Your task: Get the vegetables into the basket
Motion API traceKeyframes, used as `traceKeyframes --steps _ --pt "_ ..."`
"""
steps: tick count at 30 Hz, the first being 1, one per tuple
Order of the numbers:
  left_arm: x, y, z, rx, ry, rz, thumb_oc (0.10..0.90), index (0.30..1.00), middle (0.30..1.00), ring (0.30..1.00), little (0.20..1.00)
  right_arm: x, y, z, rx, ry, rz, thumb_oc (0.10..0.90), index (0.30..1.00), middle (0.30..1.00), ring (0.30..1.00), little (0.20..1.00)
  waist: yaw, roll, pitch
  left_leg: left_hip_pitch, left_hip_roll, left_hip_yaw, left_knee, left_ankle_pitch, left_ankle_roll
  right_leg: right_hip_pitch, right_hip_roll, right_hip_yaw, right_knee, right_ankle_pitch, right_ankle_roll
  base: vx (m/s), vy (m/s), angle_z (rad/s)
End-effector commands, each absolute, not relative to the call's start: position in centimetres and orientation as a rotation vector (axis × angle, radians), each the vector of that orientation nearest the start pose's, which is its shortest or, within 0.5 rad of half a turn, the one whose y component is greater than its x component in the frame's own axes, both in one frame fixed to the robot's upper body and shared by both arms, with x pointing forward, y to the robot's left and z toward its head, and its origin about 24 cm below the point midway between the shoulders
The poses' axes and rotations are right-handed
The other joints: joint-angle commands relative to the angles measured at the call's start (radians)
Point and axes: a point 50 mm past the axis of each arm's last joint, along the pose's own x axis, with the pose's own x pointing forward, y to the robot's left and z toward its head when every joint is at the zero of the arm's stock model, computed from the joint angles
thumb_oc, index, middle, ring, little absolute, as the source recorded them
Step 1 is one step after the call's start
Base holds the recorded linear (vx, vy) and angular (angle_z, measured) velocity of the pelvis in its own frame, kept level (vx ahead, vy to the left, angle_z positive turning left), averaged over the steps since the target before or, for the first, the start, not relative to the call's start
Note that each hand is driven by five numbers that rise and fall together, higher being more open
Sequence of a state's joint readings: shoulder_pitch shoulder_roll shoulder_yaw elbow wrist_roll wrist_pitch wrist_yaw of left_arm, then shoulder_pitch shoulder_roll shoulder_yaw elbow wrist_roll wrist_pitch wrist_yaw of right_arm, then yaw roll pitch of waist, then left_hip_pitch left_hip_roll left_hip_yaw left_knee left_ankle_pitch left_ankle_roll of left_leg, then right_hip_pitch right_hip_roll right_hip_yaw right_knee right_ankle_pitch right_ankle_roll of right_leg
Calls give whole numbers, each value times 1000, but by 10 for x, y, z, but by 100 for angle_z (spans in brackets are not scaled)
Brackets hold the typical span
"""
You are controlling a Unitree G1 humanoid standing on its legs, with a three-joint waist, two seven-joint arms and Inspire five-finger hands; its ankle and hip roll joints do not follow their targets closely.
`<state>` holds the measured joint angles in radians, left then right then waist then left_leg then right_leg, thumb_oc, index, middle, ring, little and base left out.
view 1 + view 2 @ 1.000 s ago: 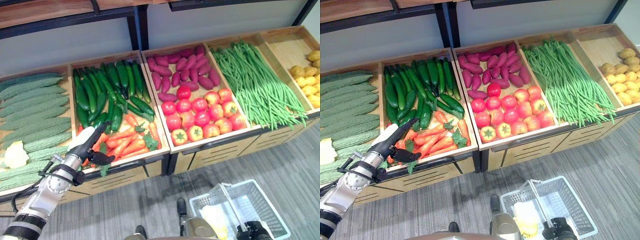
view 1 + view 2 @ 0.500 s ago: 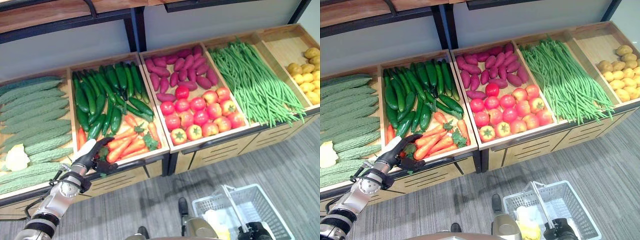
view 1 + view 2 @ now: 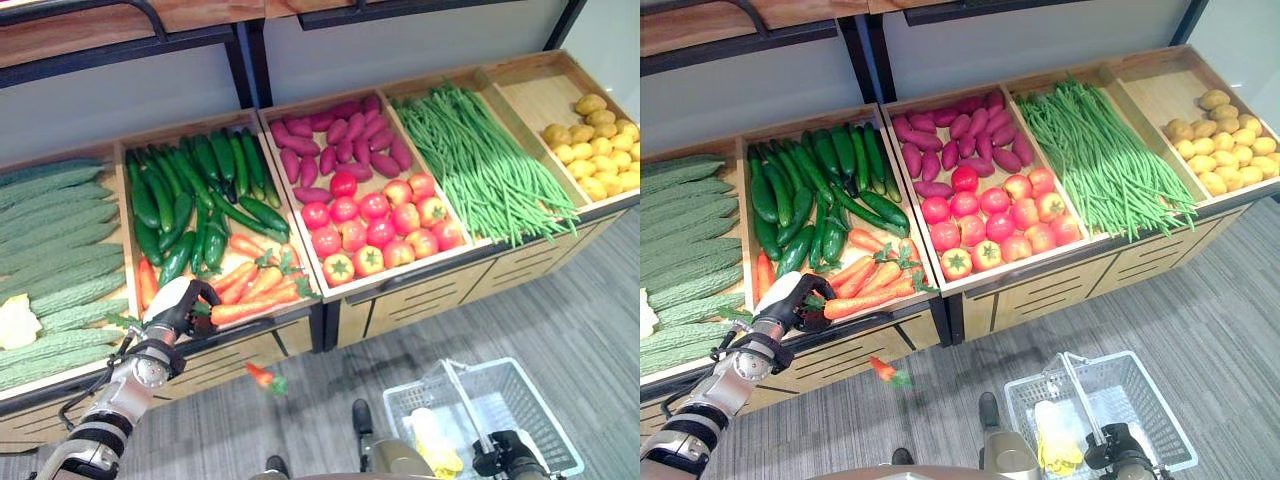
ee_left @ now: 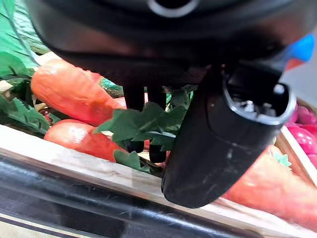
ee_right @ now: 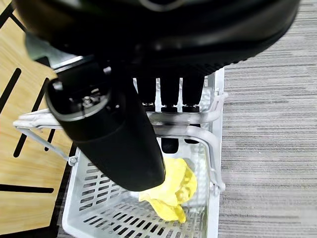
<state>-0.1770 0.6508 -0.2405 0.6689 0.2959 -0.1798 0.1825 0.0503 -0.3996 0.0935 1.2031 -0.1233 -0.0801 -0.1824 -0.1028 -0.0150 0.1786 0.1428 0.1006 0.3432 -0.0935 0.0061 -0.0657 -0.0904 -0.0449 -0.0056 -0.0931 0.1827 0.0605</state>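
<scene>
Orange carrots (image 3: 255, 285) with green tops lie in the front of a wooden crate (image 3: 262, 325). At that crate's front edge my left hand (image 3: 178, 306) has its fingers (image 4: 134, 99) curled into a carrot's green leaves (image 4: 148, 124). One long carrot (image 3: 250, 309) lies just right of the hand. A small loose carrot (image 3: 262, 377) shows below the crate front, over the floor. My right hand (image 3: 510, 457) is shut on the handle (image 5: 183, 119) of a light grey plastic basket (image 3: 520, 392), low on the right. A yellow vegetable (image 5: 171, 191) lies in the basket.
The sloped stand also holds bitter gourds (image 3: 60, 250), cucumbers (image 3: 190, 190), purple sweet potatoes (image 3: 340, 140), tomatoes (image 3: 380, 225), green beans (image 3: 480, 160) and potatoes (image 3: 590, 140). A dark-framed shelf runs above the crates. Grey carpet (image 3: 590, 320) lies in front.
The camera has shifted. My left hand has drawn back to the crate's front edge and its fingers have curled on carrot leaves. A small carrot now shows below the crate.
</scene>
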Motion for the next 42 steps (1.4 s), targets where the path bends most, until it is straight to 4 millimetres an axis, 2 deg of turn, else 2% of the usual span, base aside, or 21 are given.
traceKeyframes --steps 1,6,7,12,14,15,16,23,26,31,39,41,42 --pt "267 304 6 1065 278 102 400 300 300 300 300 95 -314 -127 -677 1067 -250 400 300 300 300 300 -48 -33 7 -18 26 -44 6 -2 -42 91 -81 13 6 -90 114 0 0 0" --pt "275 309 26 1007 176 262 400 300 300 300 300 93 -310 -129 -676 1063 -264 400 300 300 300 300 -46 -38 6 -18 26 -48 6 -2 -44 98 -83 2 6 -92 112 0 0 0" --pt "286 302 53 943 25 360 400 300 300 300 300 90 -308 -131 -671 1071 -272 400 300 300 300 300 -39 -41 5 -19 26 -53 6 -3 -44 101 -85 -4 6 -95 112 0 0 0" --pt "291 288 104 803 -282 552 400 300 300 300 300 87 -299 -136 -662 1084 -270 400 300 300 300 300 -27 -49 3 -18 27 -69 6 -5 -45 112 -90 -20 6 -101 110 -2 -22 8" --pt "290 284 108 784 -304 560 400 300 300 300 300 87 -299 -136 -667 1084 -269 400 300 300 300 300 -27 -50 4 -18 26 -70 6 -6 -44 114 -90 -23 6 -102 111 0 0 0" --pt "289 279 127 758 -402 579 400 300 300 300 300 87 -297 -137 -666 1089 -263 400 300 300 300 300 -23 -51 2 -17 26 -73 6 -8 -44 117 -91 -24 6 -104 110 0 0 0" --pt "288 278 134 752 -440 588 400 300 300 300 300 87 -296 -138 -668 1087 -256 400 300 300 300 300 -22 -52 1 -17 26 -73 6 -9 -43 118 -92 -25 6 -104 110 5 -5 -4" --pt "282 263 149 660 -545 566 400 300 300 300 300 85 -292 -139 -656 1091 -245 400 300 300 300 300 -21 -54 -5 -14 23 -75 6 -11 -42 124 -94 -25 6 -106 107 3 1 0" --pt "276 254 155 566 -595 541 400 300 300 300 300 84 -290 -140 -648 1095 -248 400 300 300 300 300 -19 -55 -7 -15 21 -77 6 -11 -39 125 -95 -26 6 -108 107 16 3 5" --pt "275 252 154 636 -593 489 400 300 300 300 300 81 -291 -141 -639 1101 -249 400 300 300 300 300 -17 -56 -8 -16 21 -78 6 -11 -37 125 -97 -27 6 -106 108 0 0 0" --pt "275 251 153 659 -579 451 400 300 300 300 300 80 -291 -141 -638 1103 -248 400 300 300 300 300 -16 -54 -8 -18 21 -78 6 -11 -38 123 -98 -27 6 -108 108 0 0 0" --pt "275 250 149 678 -553 421 614 599 599 599 599 80 -292 -141 -639 1104 -249 400 300 300 300 300 -16 -53 -8 -18 21 -78 6 -11 -38 124 -98 -26 6 -107 108 0 0 0" --pt "276 252 143 726 -506 384 900 1000 1000 1000 1000 81 -293 -140 -637 1101 -251 400 300 300 300 300 -17 -51 -8 -18 21 -79 6 -10 -37 124 -98 -26 6 -107 108 0 0 0"
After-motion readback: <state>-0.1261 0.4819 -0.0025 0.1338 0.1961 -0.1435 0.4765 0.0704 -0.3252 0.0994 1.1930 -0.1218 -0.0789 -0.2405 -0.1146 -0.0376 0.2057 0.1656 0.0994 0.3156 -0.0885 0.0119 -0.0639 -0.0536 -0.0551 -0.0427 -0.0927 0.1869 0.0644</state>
